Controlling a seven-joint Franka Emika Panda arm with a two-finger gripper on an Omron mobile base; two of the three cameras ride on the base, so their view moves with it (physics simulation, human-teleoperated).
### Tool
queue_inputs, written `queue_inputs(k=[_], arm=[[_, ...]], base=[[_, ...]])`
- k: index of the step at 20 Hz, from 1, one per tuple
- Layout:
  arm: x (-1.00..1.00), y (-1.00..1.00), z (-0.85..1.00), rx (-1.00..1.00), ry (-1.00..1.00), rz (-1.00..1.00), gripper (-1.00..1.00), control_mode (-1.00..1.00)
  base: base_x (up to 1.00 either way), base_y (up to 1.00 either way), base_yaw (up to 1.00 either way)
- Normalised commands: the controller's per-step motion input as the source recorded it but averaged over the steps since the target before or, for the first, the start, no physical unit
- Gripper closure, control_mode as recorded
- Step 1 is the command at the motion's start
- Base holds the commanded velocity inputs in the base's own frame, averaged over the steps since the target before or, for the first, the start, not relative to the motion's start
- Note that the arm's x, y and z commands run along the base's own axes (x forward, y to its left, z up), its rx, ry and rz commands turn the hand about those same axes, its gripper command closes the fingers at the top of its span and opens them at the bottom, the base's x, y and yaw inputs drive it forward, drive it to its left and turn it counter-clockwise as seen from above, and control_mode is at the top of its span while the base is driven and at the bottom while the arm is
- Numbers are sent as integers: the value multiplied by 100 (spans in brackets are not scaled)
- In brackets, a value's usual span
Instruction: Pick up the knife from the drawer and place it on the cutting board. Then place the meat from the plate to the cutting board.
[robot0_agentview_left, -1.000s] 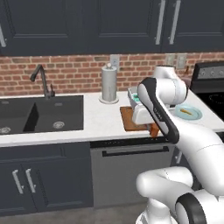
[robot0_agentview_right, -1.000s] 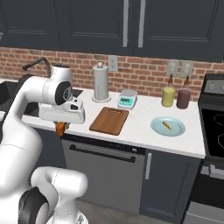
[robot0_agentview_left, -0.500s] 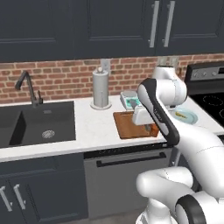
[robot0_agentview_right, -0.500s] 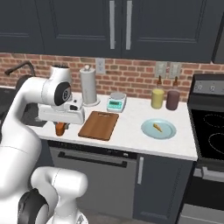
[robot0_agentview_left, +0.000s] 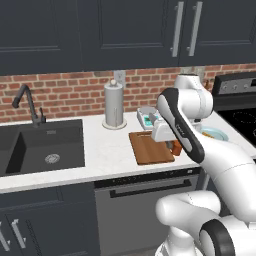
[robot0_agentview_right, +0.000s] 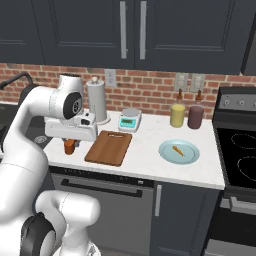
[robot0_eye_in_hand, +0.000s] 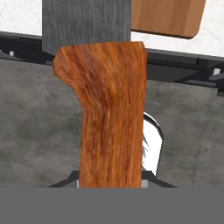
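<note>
A white counter (robot0_agentview_right: 150, 165) runs under a red brick wall and dark cabinets, with a black sink at its left end and a stove at its right. My pincer (robot0_agentview_right: 70, 146) hangs just off the counter's front edge, left of the cutting board (robot0_agentview_right: 109, 147), clenched on the knife (robot0_eye_in_hand: 111, 113): the orange handle fills my hand view, the grey blade (robot0_eye_in_hand: 86, 21) running on past it, with a corner of the board beyond. The board lies bare near the front edge. To its right, well apart, sits the pale-teal plate (robot0_agentview_right: 187, 155) with the tan meat (robot0_agentview_right: 177, 149) in its middle. Toward the back edge stand a paper towel roll (robot0_agentview_right: 96, 101), a small teal scale (robot0_agentview_right: 130, 120) and two jars (robot0_agentview_right: 177, 115).
</note>
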Motion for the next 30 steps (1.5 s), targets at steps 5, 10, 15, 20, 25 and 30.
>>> queue_inputs(k=[5, 10, 15, 20, 25, 30], arm=[[0, 0, 0, 0, 0, 0, 100, 100], [0, 0, 0, 0, 0, 0, 100, 100], [0, 0, 0, 0, 0, 0, 100, 100], [0, 0, 0, 0, 0, 0, 100, 100], [0, 0, 0, 0, 0, 0, 100, 100], [0, 0, 0, 0, 0, 0, 100, 100]], base=[[4, -34, 0], [10, -43, 0], [20, -39, 0], [43, -14, 0], [33, 0, 0], [12, 0, 0]])
